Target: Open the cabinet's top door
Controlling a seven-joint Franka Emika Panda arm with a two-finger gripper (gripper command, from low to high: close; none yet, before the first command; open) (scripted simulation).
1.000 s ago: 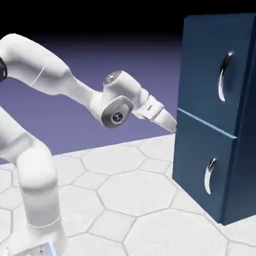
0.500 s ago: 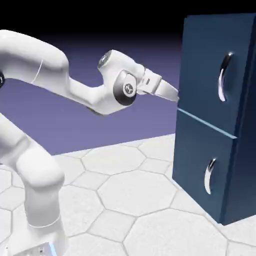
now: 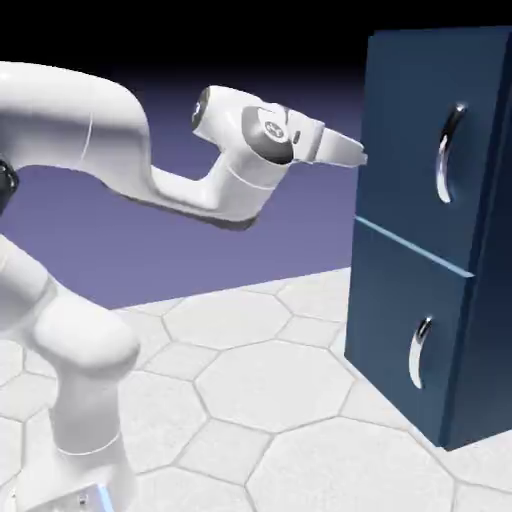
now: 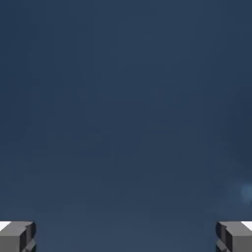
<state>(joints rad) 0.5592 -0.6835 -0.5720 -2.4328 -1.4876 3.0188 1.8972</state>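
Navy-blue cabinet [image 3: 430,230] standing on the exterior view's right, its right side running off the frame edge. Top door [image 3: 425,140] sitting shut, flush above a thin pale seam; long curved silver handle [image 3: 448,152] showing on its front, well right of the gripper [image 3: 352,152]. Lower door [image 3: 405,340] also shut, carrying a smaller silver handle [image 3: 419,352]. Gripper pointing level at the cabinet's left edge, tips looking to reach the top door's corner; touching or just apart, cannot tell. Jaws spread wide, pinching nothing: in the hand view both grey fingertips [image 4: 17,235] sitting at the far bottom corners, cut off by the frame. Between them only flat navy surface [image 4: 123,108] filling the view, no handle or seam showing. White arm [image 3: 90,140] arching in from the left, base cropped at bottom. Pale hexagon-tiled table [image 3: 250,380] under everything, nothing lying between arm and cabinet.
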